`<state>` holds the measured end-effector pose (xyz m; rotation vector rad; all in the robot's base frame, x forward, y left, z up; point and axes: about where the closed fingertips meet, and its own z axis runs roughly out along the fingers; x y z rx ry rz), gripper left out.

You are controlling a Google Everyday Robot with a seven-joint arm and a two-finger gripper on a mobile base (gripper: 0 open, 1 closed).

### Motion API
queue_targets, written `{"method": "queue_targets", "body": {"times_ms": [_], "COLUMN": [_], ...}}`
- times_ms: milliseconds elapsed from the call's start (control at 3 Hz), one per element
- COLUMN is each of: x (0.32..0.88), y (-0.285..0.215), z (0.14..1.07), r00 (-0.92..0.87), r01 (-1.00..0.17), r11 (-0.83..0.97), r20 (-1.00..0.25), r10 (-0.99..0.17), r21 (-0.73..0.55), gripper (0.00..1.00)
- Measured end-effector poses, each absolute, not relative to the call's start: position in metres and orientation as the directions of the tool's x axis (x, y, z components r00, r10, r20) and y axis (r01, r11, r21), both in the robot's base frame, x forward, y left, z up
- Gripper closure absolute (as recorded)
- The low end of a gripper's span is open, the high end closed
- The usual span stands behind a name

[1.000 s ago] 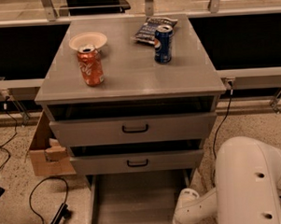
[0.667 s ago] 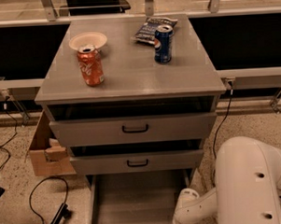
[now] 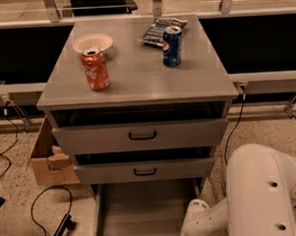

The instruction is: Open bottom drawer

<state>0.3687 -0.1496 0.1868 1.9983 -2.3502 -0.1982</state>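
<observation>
The grey cabinet [image 3: 137, 86] has three drawers. The bottom drawer [image 3: 142, 213] is pulled far out toward me, and its plain grey tray shows under the two upper fronts. Its front panel and handle lie below the picture's bottom edge. The tallest drawer front [image 3: 141, 136] and the mid-sized front [image 3: 144, 171] each stand slightly ajar, with black loop handles. My white arm [image 3: 259, 194] fills the lower right, and a link [image 3: 202, 223] reaches down-left beside the tray. My gripper is out of view below the bottom edge.
On the cabinet top stand an orange soda can [image 3: 95, 69], a white bowl [image 3: 92, 42], a blue can [image 3: 172, 46] and a chip bag [image 3: 160, 30]. A cardboard box [image 3: 49, 158] sits on the floor to the left. Black cables [image 3: 49, 213] lie at the lower left.
</observation>
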Motion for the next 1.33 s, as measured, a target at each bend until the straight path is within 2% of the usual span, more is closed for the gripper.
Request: {"method": "queue_targets", "body": {"times_ms": [333, 667, 1000, 1333], "x": [0.369, 0.354, 0.308, 0.308], "y": [-0.150, -0.153, -0.156, -0.155], "z": [0.187, 0.181, 0.190, 0.192], "r00": [-0.163, -0.211, -0.303, -0.313], "r01": [-0.979, -0.965, -0.930, -0.925], "r11": [0.157, 0.202, 0.291, 0.302], "r20": [-0.045, -0.035, -0.018, -0.014], "r10": [-0.986, -0.977, -0.953, -0.949], "r21": [0.130, 0.166, 0.224, 0.231], "gripper": [0.00, 0.18, 0.41, 0.64]}}
